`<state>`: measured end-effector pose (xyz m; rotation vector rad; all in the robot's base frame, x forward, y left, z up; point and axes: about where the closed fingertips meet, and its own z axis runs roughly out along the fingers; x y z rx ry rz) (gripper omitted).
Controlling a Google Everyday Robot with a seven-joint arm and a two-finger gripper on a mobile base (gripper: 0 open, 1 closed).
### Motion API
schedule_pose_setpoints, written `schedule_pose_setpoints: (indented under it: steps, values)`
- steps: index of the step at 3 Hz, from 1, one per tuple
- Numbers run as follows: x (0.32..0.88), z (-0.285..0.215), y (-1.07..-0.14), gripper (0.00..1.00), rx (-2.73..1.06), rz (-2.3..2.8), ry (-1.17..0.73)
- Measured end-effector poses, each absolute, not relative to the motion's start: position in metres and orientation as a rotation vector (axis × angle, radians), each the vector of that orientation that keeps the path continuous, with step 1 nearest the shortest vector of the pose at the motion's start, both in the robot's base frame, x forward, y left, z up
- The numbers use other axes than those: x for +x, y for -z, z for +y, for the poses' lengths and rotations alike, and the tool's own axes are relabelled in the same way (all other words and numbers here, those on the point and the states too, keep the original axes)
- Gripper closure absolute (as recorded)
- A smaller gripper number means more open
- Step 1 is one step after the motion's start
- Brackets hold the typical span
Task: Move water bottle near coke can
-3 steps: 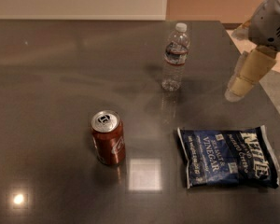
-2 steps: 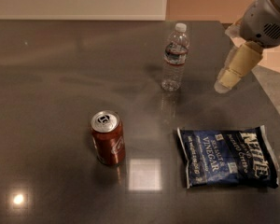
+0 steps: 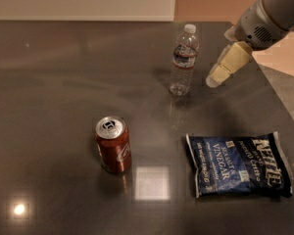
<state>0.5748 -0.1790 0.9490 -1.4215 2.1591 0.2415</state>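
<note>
The water bottle (image 3: pixel 183 60) stands upright at the back middle of the dark table, clear with a white cap and a dark label with a red band. The coke can (image 3: pixel 113 144) stands upright nearer the front, to the bottle's left, red with a silver top. My gripper (image 3: pixel 216 77) comes in from the upper right on a grey arm. Its cream-coloured tip hangs just right of the bottle, at about the bottle's lower half, apart from it by a small gap. It holds nothing.
A blue chip bag (image 3: pixel 239 163) lies flat at the front right, below the gripper. The table's right edge (image 3: pixel 277 99) runs diagonally behind the arm. A bright light reflection sits on the tabletop right of the can.
My gripper has moved left and slightly down toward the water bottle. The bottle, can and chip bag have not moved.
</note>
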Motion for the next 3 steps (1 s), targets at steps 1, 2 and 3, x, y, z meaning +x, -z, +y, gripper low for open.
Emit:
schedule_pose_setpoints:
  steps: [1, 2, 3]
  values:
    - [0.595, -0.166, -0.938, 0.00, -1.371, 2.149, -0.312]
    - [0.609, -0.153, -0.934, 0.00, -1.347, 2.123, -0.367]
    - [0.620, -0.142, -0.931, 0.00, -1.337, 2.084, -0.401]
